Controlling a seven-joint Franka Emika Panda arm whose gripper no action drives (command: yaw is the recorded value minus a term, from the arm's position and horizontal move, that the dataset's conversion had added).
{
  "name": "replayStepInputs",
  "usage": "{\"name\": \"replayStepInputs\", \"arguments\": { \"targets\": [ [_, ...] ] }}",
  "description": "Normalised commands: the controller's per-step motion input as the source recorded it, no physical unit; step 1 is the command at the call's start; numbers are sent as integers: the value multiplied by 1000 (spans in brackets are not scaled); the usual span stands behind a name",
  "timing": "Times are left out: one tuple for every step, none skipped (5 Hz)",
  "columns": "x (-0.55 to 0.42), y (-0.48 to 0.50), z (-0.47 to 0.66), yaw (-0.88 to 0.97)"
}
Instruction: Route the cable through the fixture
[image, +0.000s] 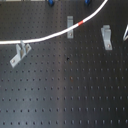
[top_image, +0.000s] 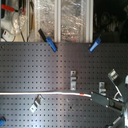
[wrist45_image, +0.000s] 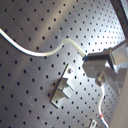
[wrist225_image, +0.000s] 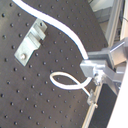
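The white cable (image: 50, 37) lies across the black perforated board and leaves the first exterior view's top right. Its red-orange band (image: 81, 23) sits just past the middle metal clip (image: 70, 27). The cable crosses that clip's end and passes the top of the left clip (image: 20, 53); I cannot tell whether it sits in either. The right clip (image: 106, 38) stands apart from it. In the second exterior view my gripper (top_image: 95, 96) is shut on the cable (top_image: 45, 93) just past the band (top_image: 83, 93). Both wrist views show the gripper (wrist45_image: 86, 60) (wrist225_image: 92, 72) pinching the cable, with a short loop (wrist225_image: 64, 80) beyond in only one of them.
Two blue clamps (top_image: 50, 44) (top_image: 96, 44) hold the board's far edge in the second exterior view, with clutter and clear packaging (top_image: 60, 20) behind. A white part (image: 125, 34) shows at the first exterior view's right edge. A clip (wrist45_image: 62, 90) lies near the gripper.
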Motion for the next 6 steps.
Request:
{"name": "replayStepInputs", "arguments": {
  "targets": [
    [5,34,1,0],
    [-31,4,0,0],
    [-425,-116,299,-743],
    [20,-1,0,0],
    [-256,-333,420,-366],
    [-1,26,0,0]
  ]
}}
